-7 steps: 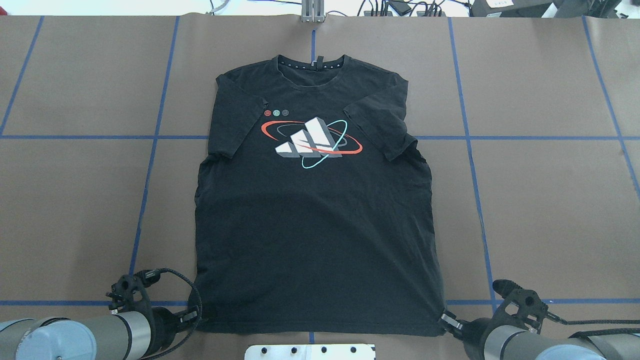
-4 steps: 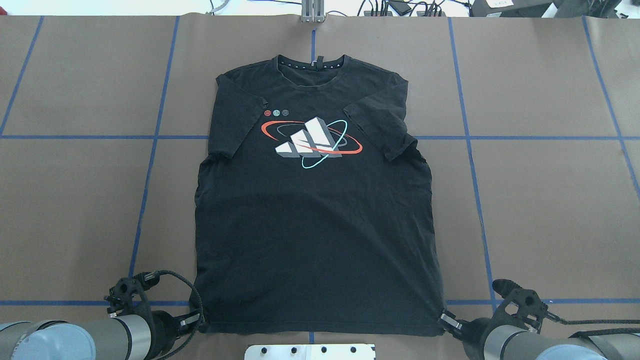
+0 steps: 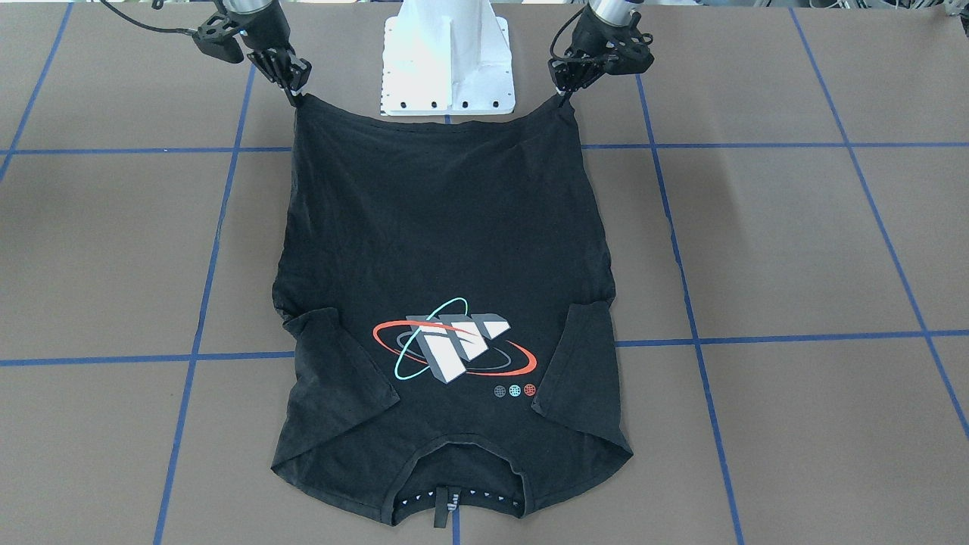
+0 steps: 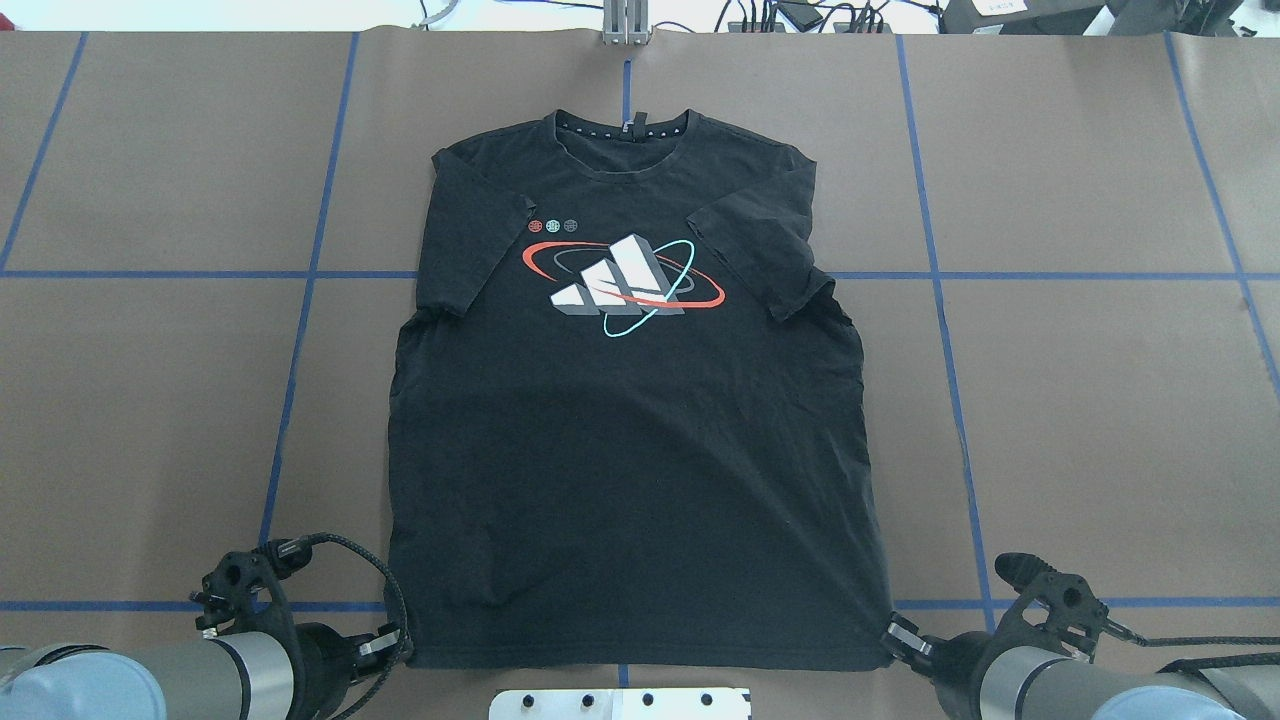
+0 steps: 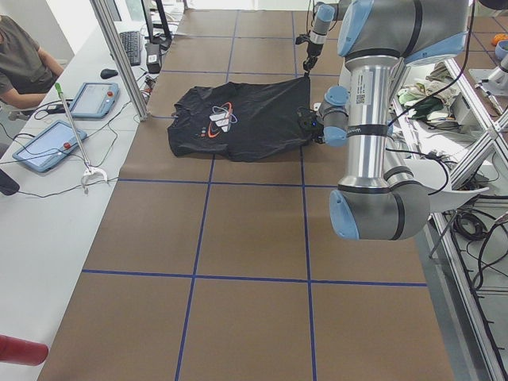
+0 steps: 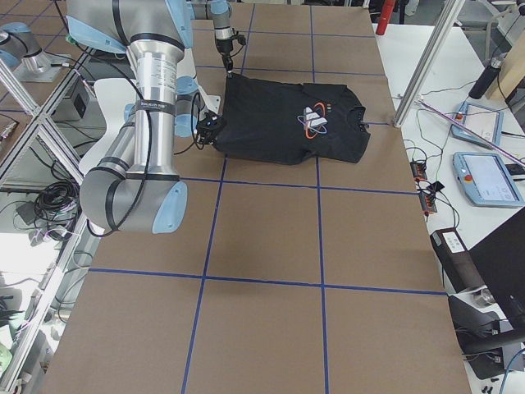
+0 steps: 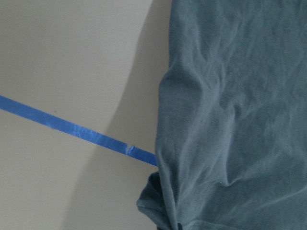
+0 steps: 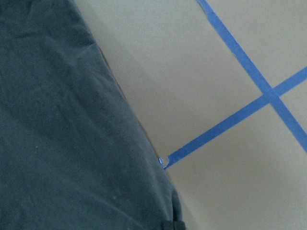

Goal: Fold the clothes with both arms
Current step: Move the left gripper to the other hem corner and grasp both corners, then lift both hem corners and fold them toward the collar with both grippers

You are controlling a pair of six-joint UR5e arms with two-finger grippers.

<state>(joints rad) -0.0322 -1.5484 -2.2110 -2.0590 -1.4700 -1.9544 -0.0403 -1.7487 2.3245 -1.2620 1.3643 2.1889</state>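
T-shirt [image 4: 630, 450]: black and short-sleeved, lying printed face up at the middle of the table. In the overhead view its collar [image 4: 622, 128] is at 12 o'clock and its hem at 6 o'clock.
Logo [image 4: 622, 283]: white stripes ringed by red and teal orbits on the chest, with three small dots [image 4: 553, 226] just beside it at 10 o'clock.
Sleeves: both are turned inward over the body, one at 9 o'clock [image 4: 470, 240] and one at 3 o'clock [image 4: 765, 250] of the logo.
Hem [image 3: 431, 129]: in the front-facing view the two corners sit higher than the middle, and the edge sags in a shallow curve between them.
Left gripper [image 4: 395, 643]: at the shirt's 7 o'clock corner, its fingers pinched together on the hem corner. The wrist view shows fabric bunched at the bottom edge.
Right gripper [image 4: 893, 637]: at the 5 o'clock corner, likewise clamped on the hem corner.
Arms: both come in low from 6 o'clock, well apart, one on each side of the shirt.
Table [image 4: 150, 420]: covered in brown paper and crossed by blue tape lines [image 4: 300, 330].
Base plate [image 4: 620, 702]: white, just beyond the hem at 6 o'clock.
Side bench: two tablets [image 5: 46, 145] with a person's sleeve [image 5: 20, 55] beside them.
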